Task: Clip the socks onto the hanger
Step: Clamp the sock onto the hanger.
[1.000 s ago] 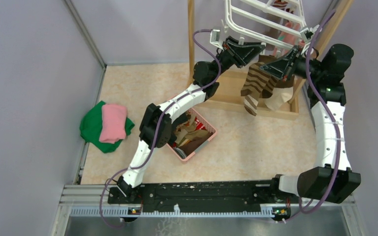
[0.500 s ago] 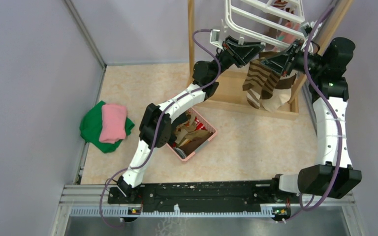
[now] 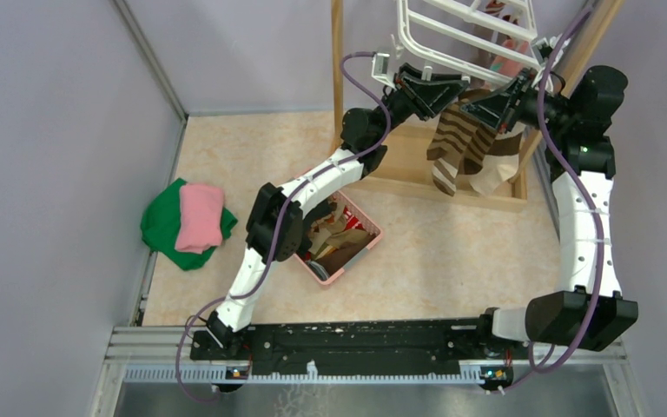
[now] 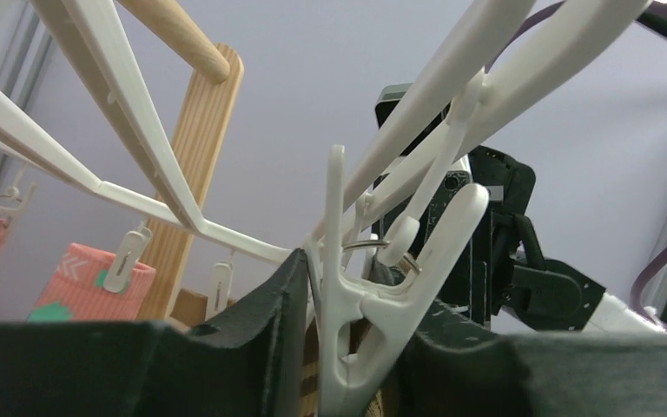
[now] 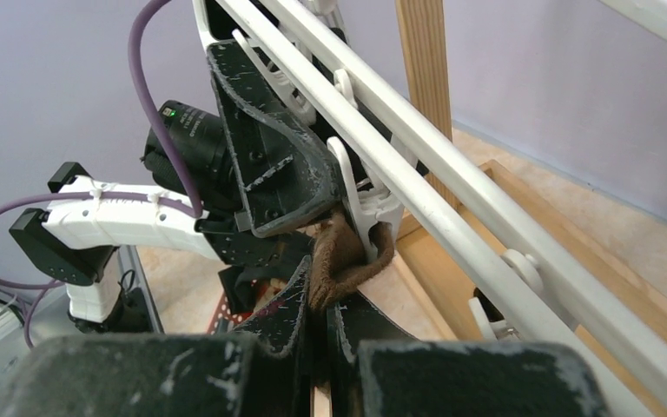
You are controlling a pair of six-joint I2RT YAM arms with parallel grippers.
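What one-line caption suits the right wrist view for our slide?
Right gripper holds the brown sock's cuff at a hanger clip pinched by the left gripper.

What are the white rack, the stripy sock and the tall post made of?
White rack: probably plastic, smooth and slightly shiny moulded bars. Stripy sock: soft knitted fabric, it droops and folds. Tall post: pale bare wood, with visible grain lines.

Seemingly folded pink cloth [image 3: 200, 215]; pink basket [image 3: 356, 259]

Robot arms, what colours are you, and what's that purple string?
Both arms, left arm and right arm, have white links with chunky black joints. The string is a purple cable looping along each one. The gripper fingers are black, flat and scratched.
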